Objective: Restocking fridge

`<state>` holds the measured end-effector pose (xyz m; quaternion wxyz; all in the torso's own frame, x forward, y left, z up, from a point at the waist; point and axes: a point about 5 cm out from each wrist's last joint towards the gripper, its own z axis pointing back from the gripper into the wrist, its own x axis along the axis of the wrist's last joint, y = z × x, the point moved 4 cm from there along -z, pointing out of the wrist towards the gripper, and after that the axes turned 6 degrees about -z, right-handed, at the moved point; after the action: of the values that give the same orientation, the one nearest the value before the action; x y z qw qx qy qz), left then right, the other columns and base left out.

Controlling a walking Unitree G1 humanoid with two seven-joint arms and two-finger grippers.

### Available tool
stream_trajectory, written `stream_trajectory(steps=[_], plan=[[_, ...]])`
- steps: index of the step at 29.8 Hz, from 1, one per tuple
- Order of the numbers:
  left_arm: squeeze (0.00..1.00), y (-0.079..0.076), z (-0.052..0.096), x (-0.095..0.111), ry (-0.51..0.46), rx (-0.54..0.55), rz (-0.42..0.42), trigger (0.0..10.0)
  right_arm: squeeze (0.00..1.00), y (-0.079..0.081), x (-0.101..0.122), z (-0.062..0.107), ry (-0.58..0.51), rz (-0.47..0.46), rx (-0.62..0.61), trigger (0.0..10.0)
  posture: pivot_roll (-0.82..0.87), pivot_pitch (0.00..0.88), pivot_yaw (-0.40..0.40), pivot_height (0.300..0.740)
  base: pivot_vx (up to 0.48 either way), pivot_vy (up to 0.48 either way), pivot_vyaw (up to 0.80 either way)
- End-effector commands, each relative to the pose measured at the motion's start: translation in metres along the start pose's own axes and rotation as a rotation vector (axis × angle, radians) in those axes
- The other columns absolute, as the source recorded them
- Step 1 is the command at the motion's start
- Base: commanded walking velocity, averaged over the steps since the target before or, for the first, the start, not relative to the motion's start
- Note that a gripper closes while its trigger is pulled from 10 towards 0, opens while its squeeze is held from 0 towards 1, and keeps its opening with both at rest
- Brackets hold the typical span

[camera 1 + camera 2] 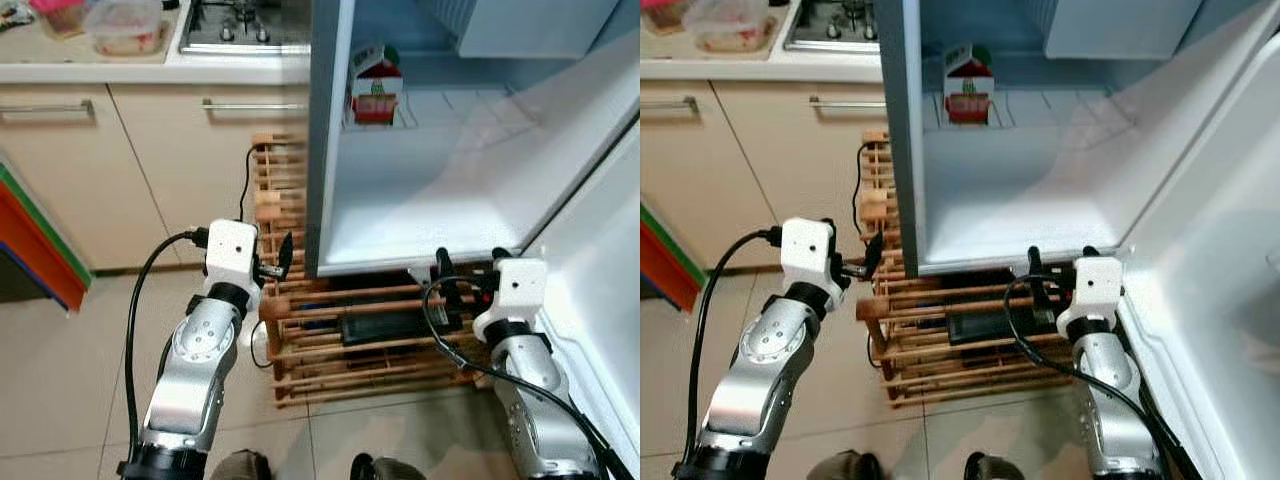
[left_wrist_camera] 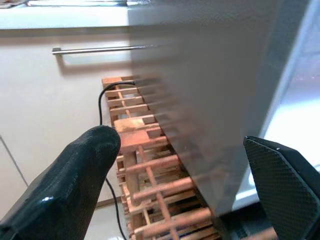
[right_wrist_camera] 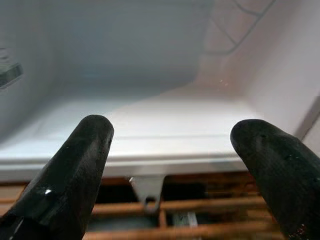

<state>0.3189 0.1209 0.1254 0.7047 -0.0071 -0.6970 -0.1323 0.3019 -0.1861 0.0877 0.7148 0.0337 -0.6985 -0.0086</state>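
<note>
Two empty claws, left claw (image 1: 272,262) and right claw (image 1: 470,262), gape before the open white fridge (image 1: 420,200); risk: striking its grey side wall.

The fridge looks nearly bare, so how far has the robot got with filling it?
Done: the white fridge stands open, and one red-and-white carton sits on its wire shelf. In hand: nothing; the left claw and right claw are both open and empty, low by the wooden slatted rack. Left: most of the job. A clear plastic food container waits on the counter.
</note>
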Motion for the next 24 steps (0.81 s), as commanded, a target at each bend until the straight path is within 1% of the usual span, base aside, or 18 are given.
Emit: stream_trajectory(steps=[1,13,20,24], plan=[[0.0,-0.002,-0.001,0.0,-0.001,-0.008,-0.004,10.0,0.0,-0.005,-0.002,0.003,0.0,-0.006,-0.014,10.0,0.0,0.042,-0.037,0.74,-0.27,0.0,0.0],[0.0,-0.002,-0.004,0.0,-0.005,-0.007,-0.012,10.0,0.0,0.006,-0.004,0.006,-0.007,-0.006,-0.002,10.0,0.0,0.043,-0.037,0.74,-0.265,0.0,0.0],[0.0,-0.003,-0.005,-0.002,0.001,-0.011,-0.023,10.0,0.0,0.006,-0.003,0.004,-0.008,-0.007,-0.002,10.0,0.0,0.044,-0.034,0.74,-0.254,0.0,0.0],[0.0,-0.004,-0.005,-0.003,0.004,-0.014,-0.024,10.0,0.0,0.005,-0.004,0.003,-0.007,-0.006,-0.002,10.0,0.0,0.045,-0.033,0.74,0.0,0.0,0.0]])
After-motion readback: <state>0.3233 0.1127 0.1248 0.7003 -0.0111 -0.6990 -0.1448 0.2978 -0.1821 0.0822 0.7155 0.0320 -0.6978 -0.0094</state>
